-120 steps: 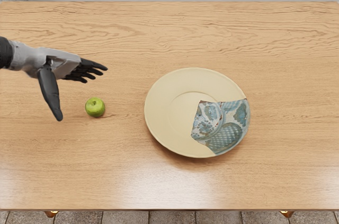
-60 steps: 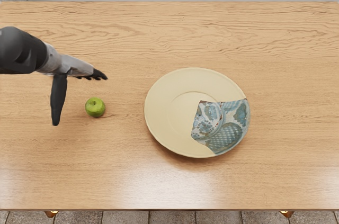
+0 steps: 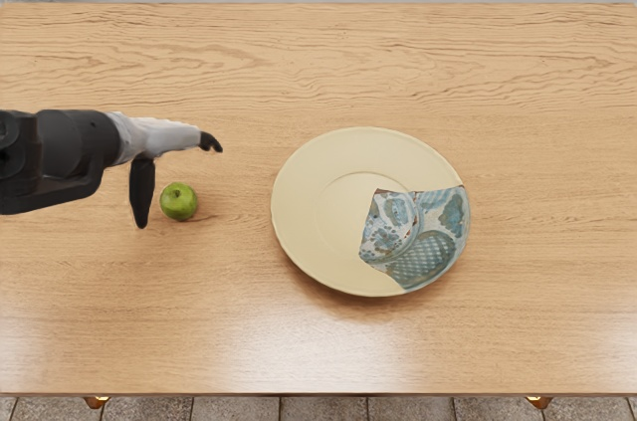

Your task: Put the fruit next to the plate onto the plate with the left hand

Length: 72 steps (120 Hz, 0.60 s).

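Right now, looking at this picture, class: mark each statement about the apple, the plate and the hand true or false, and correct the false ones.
1. The green apple lies on the table, to the left of the plate. True.
2. The apple sits on the plate. False: it is on the bare table, apart from the plate.
3. The left hand grips the apple. False: the hand is open and close beside the apple, holding nothing.
4. Part of the plate bears a blue pattern. True.
5. Two arms are in view. False: only the left arm shows, coming in from the left edge.
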Available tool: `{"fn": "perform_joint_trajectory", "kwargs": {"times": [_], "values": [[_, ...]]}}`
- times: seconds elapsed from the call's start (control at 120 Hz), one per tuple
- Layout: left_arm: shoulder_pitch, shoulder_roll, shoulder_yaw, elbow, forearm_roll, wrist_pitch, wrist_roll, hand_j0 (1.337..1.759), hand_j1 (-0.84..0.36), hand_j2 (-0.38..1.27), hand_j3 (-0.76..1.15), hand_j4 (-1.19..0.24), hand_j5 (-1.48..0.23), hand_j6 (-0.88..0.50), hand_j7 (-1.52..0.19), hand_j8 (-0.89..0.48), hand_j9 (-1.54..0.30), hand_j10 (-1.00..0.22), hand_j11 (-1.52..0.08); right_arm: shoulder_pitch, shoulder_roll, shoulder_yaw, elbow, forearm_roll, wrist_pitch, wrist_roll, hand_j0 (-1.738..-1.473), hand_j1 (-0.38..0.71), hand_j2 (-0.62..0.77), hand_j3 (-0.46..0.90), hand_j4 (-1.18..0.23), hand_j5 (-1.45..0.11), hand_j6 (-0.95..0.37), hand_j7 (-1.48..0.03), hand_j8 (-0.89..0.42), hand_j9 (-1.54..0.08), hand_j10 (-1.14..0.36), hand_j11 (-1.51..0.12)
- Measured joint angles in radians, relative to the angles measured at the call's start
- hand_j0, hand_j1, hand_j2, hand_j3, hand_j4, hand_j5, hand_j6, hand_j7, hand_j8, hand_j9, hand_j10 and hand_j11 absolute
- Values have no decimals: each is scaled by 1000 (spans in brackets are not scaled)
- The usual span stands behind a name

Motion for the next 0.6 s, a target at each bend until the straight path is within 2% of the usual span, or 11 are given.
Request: {"fn": "perform_joint_trajectory", "kwargs": {"times": [0.125,0.408,0.6], "values": [[103,-33,-15,13,148,91,0,1658,123,35,0,-187,-243,-187,-243,-186,-243,-186,-243,0,0,0,0,0,0,0,-1658,-330,-8,0,-8,-17,-8,-17,-11,-17,-13,-17],[141,-39,-24,12,241,170,0,1658,88,41,0,-216,-281,-216,-281,-216,-281,-215,-281,0,0,0,0,0,0,0,-1658,-330,-8,0,-8,-17,-8,-17,-11,-17,-13,-17],[220,-43,-20,30,283,223,0,1658,82,42,0,-221,-288,-221,-288,-221,-288,-221,-288,0,0,0,0,0,0,0,-1658,-330,-8,0,-8,-17,-8,-17,-11,-17,-13,-17]]}}
